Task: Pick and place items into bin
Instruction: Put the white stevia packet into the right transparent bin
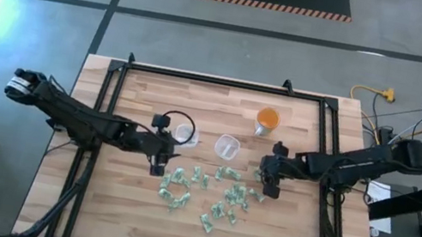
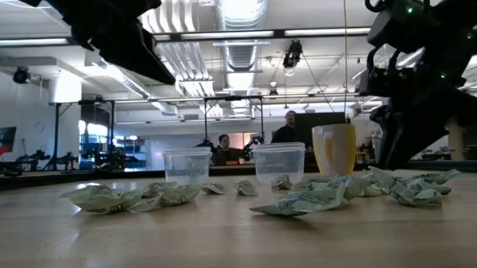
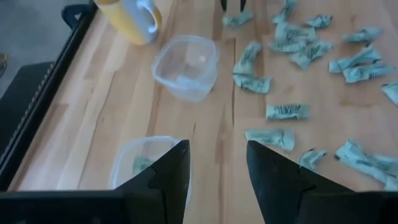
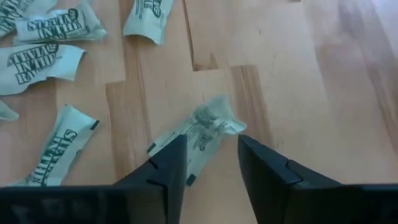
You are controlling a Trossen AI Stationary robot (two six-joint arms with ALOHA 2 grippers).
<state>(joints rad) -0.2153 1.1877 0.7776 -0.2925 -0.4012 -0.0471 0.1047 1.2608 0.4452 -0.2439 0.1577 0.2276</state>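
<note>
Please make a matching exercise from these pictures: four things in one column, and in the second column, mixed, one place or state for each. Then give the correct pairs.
Things
1. orange cup
2. left gripper
3. right gripper
4. green-and-white wrappers

Places or states
A. open, low over one wrapper at the pile's right edge
B. scattered flat on the wooden table
C. open, beside a clear plastic cup
D. upright, at the far side of the table

Pairs: 1-D, 2-C, 3-A, 4-B

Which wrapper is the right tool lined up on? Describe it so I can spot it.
Start at the orange cup, then come toward the right tool. The wrapper lies straight ahead of its open fingers, alone on bare wood, crumpled at one end, apart from the flatter pile.
</note>
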